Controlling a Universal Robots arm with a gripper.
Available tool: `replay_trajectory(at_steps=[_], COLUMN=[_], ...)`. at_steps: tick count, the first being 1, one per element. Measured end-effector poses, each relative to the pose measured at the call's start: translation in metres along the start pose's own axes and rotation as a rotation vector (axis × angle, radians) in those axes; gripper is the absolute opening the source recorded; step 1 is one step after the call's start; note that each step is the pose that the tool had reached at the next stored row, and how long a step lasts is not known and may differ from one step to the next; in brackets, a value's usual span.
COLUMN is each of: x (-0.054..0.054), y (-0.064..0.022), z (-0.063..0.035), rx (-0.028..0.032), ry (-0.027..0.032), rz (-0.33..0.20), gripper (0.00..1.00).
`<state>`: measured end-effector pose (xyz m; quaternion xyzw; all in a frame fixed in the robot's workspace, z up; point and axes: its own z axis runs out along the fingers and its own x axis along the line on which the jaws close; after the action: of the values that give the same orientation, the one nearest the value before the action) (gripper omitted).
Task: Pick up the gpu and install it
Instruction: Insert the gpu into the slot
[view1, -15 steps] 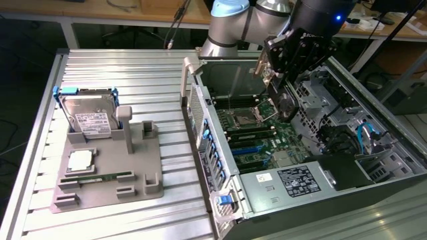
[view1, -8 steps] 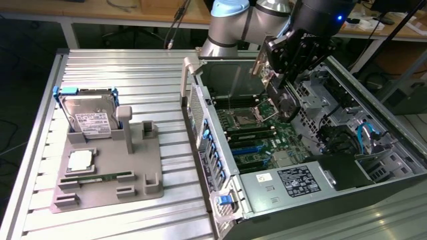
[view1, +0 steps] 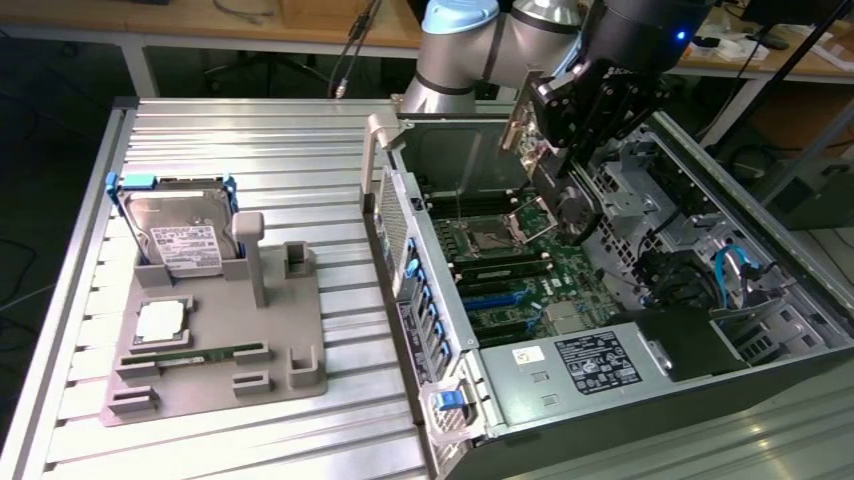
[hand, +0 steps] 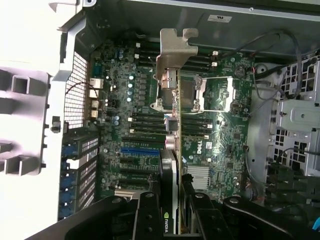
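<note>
Pincer (hand: 172, 202) clamping gpu (hand: 170, 80), edge-on above motherboard (hand: 222, 145), its flat fan face showing in the exterior view

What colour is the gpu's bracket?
Silver-grey bare metal. The bracket on the gpu shows best in the wrist view.

The gpu (hand: 172, 145) reaches almost to the wrist picture's edge, its held end lost between the fingers of the gripper (hand: 172, 210). In the exterior view the arm (view1: 461, 40) is cut off by the frame. The print on the power supply label (view1: 587, 362) is too small to read.
</note>
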<state>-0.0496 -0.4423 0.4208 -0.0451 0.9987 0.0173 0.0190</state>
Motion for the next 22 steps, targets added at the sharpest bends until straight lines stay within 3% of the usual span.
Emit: replay_trajectory(at_steps=[22], x=[-0.0003], y=[0.0017], z=[0.0001], rx=[-0.0054], ry=[0.0044], rz=[-0.137], gripper=[0.27])
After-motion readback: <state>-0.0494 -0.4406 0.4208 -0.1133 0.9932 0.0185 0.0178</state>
